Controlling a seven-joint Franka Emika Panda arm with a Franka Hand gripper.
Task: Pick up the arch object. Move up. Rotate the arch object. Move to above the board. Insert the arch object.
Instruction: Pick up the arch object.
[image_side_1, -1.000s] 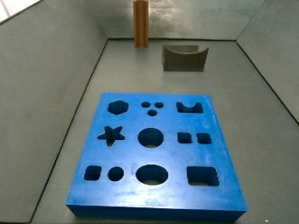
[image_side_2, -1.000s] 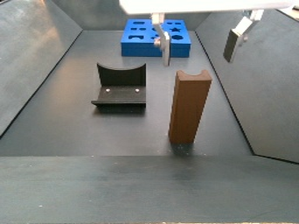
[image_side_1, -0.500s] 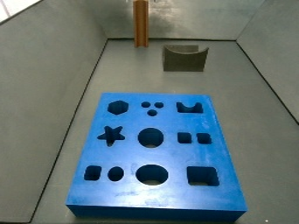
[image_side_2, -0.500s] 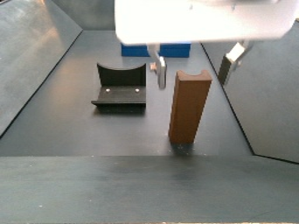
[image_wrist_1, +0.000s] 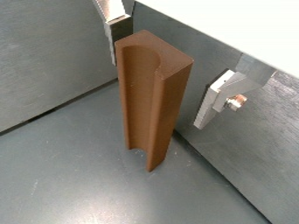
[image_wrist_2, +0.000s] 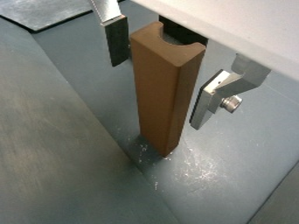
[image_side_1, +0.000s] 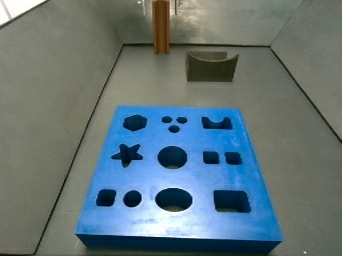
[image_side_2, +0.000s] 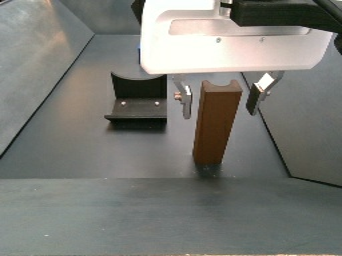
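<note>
The arch object (image_side_2: 214, 128) is a tan-brown block that stands upright on the grey floor, with a curved notch in its top end. It shows in both wrist views (image_wrist_1: 152, 105) (image_wrist_2: 163, 87) and small at the far end in a side view (image_side_1: 159, 27). My gripper (image_side_2: 221, 100) is open and hangs over the block's top. Its fingers (image_wrist_1: 219, 94) (image_wrist_2: 114, 39) stand on either side of the block with gaps, not touching it. The blue board (image_side_1: 181, 170) with dark cut-outs lies flat and far from the block. In the side view that shows the gripper it is hidden behind the gripper body.
The dark fixture (image_side_2: 138, 100) stands on the floor beside the arch object, and it also shows in a side view (image_side_1: 210, 66). Grey walls close in the floor on both sides, and one wall (image_wrist_1: 251, 166) runs close by the block.
My gripper has moved down over the arch object. Its open fingers now straddle the block's top. The block and board have not moved.
</note>
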